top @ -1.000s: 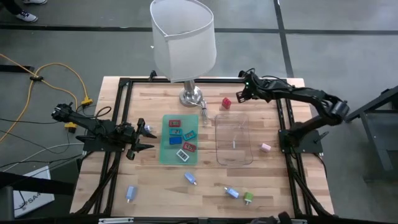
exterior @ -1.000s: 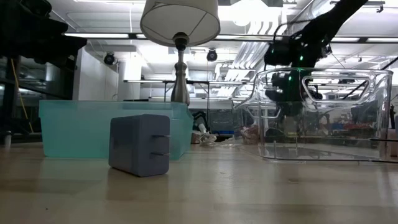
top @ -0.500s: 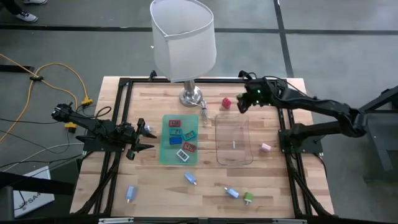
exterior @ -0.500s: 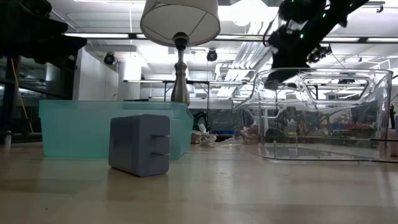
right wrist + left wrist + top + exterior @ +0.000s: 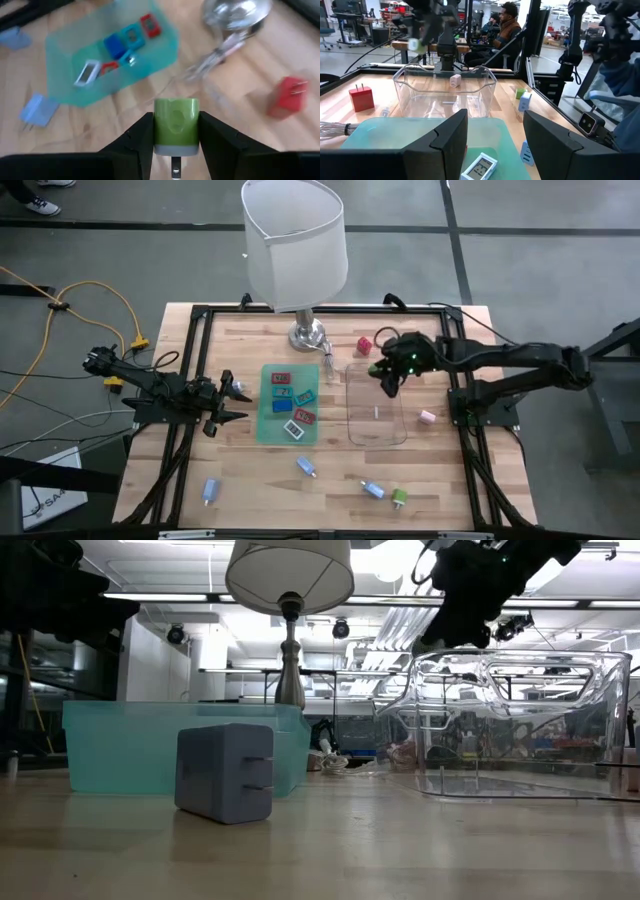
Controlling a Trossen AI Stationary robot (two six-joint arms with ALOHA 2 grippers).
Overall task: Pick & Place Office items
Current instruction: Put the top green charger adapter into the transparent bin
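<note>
My right gripper (image 5: 175, 150) is shut on a green cylindrical office item (image 5: 175, 122) with a grey end. It hangs above the far end of the clear tray (image 5: 376, 425), near a red piece (image 5: 364, 345) on the table. My left gripper (image 5: 492, 150) stands open and level at the left edge of the teal tray (image 5: 262, 425). That tray holds several red, blue and white pieces (image 5: 290, 402). Light blue pieces (image 5: 307, 468), a pink one (image 5: 427, 417) and a green one (image 5: 399, 498) lie on the wood. My right gripper pinches the green item's two opposite sides (image 5: 159, 125) between its two fingers (image 5: 137, 137). The fingers slant down from the table's right side. The item is lifted clear, and its grey end with a metal prong (image 5: 174, 170) points back toward the wrist.
A lamp with a white shade (image 5: 296, 245) stands on its metal foot (image 5: 308, 336) at the far middle. A black frame (image 5: 190, 370) runs round the table. In the low view a grey-blue plug (image 5: 225, 772) stands close in front of the teal tray (image 5: 130, 750).
My right gripper has swung from near the table's far edge toward the near edge, past the red piece to above the clear tray's far end. It has risen and rolled on the way. My left arm has kept still.
</note>
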